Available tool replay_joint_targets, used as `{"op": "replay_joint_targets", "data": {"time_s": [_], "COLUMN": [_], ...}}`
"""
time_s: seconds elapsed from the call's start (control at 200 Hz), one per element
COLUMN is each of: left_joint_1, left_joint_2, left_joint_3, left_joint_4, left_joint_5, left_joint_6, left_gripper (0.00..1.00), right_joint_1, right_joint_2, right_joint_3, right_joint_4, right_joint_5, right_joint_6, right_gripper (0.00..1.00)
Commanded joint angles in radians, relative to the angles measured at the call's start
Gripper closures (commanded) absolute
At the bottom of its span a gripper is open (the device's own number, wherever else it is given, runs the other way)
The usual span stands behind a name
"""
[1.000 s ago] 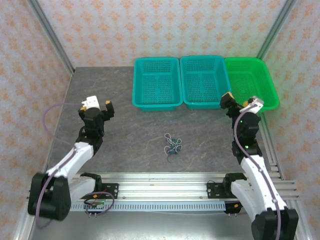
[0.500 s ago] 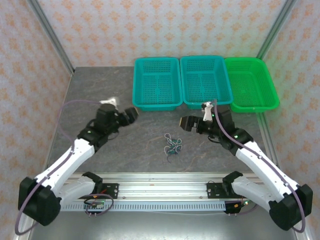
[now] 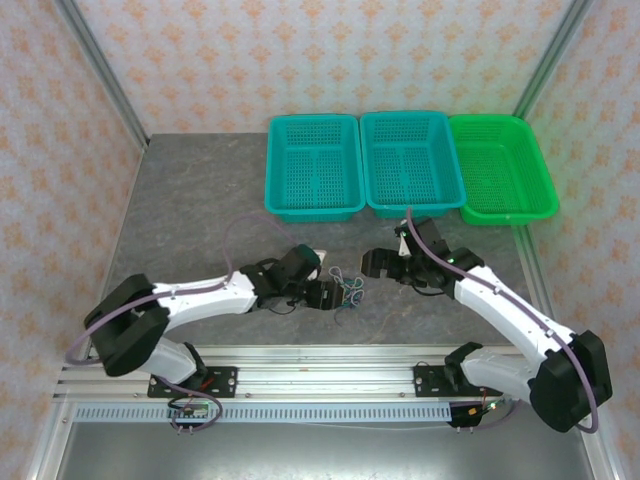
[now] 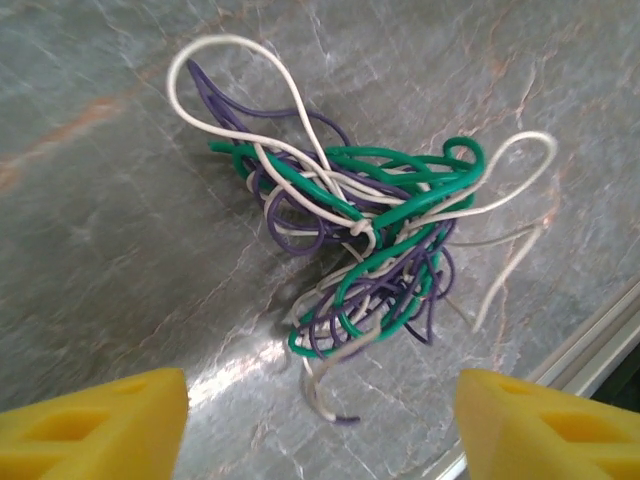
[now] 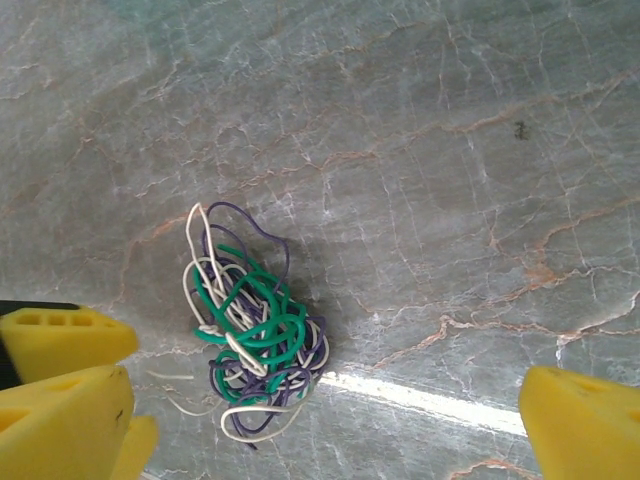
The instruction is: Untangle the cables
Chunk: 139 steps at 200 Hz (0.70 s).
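Note:
The cables (image 3: 347, 290) lie in one small knot of whitish, green and purple wires on the grey table. In the left wrist view the cables (image 4: 350, 225) fill the middle, with loose white loops sticking out. My left gripper (image 3: 328, 293) sits just left of the knot, low over the table. It is open, and the knot lies ahead of the left gripper (image 4: 320, 440). My right gripper (image 3: 375, 265) hovers to the knot's upper right, apart from it. The right gripper (image 5: 325, 415) is open, and the cables (image 5: 255, 330) lie near its left finger (image 5: 60, 420).
Two teal baskets (image 3: 312, 212) (image 3: 415, 210) and a green basket (image 3: 510, 216) stand in a row at the back. An aluminium rail (image 3: 320, 380) runs along the table's near edge, close in front of the knot. Yellow pads of the left gripper (image 5: 60, 338) show at the right wrist view's left edge.
Both arms have swung in from the sides toward the middle. The left gripper has come down right beside the knot, and the right gripper has edged a little closer.

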Motion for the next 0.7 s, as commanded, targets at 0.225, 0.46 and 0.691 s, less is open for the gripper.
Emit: {"op": "replay_joint_targets", "data": {"time_s": [0.225, 0.46, 0.691], "left_joint_1": [-0.001, 0.000, 0.005], "left_joint_2": [0.055, -0.046, -0.190], "left_joint_3": [0.011, -0.060, -0.115], "left_joint_4": [0.134, 0.127, 0.001], "left_joint_5": [0.042, -0.023, -0.248], "left_joint_6": [0.043, 0.032, -0.002], "left_gripper": [1.00, 1.00, 1.00], "right_joint_1": [0.064, 0.162, 0.172], "right_joint_2": [0.195, 0.392, 0.432], "right_joint_3": [-0.009, 0.029, -0.003], "right_joint_4": [0.149, 0.260, 0.205], "right_joint_5": [-0.044, -0.031, 0.211], "right_joint_6": [0.094, 0.162, 0.261], "right_gripper": [0.01, 0.42, 1.00]}}
